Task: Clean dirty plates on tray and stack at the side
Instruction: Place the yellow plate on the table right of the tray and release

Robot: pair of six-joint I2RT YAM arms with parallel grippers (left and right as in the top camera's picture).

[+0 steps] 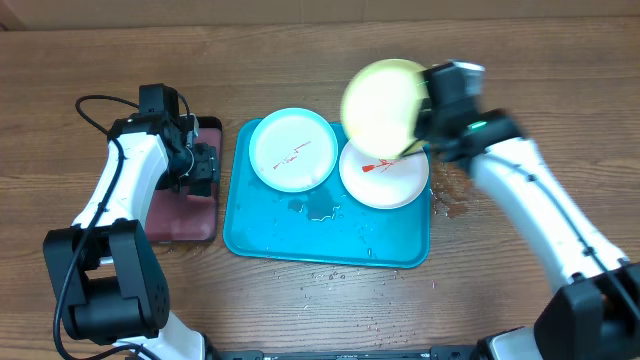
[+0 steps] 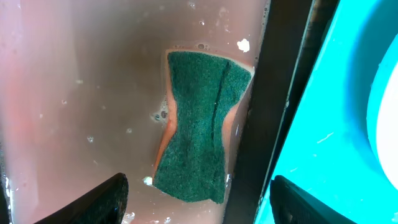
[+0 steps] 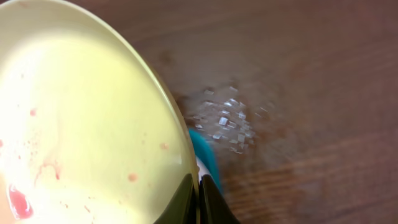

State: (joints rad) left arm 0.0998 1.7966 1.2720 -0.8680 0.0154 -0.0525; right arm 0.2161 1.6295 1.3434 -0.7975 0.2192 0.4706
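Note:
My right gripper (image 1: 425, 118) is shut on the rim of the light green plate (image 1: 382, 103) and holds it tilted above the tray's far right corner. In the right wrist view the fingers (image 3: 198, 202) pinch its edge, and red spots show on the plate (image 3: 81, 137). The light blue plate (image 1: 293, 149) and the white plate (image 1: 385, 172), each with red smears, lie on the teal tray (image 1: 325, 240). My left gripper (image 1: 203, 163) is open over the small black tray (image 1: 185, 225). In the left wrist view its fingers (image 2: 199, 202) stand apart above a green sponge (image 2: 199, 124) in pinkish water.
Water drops and a puddle (image 1: 322, 210) lie on the teal tray. Wet spots and crumbs (image 1: 452, 195) mark the wooden table right of the tray. The black tray's dark wall (image 2: 267, 112) stands between the sponge and the teal tray (image 2: 329, 124).

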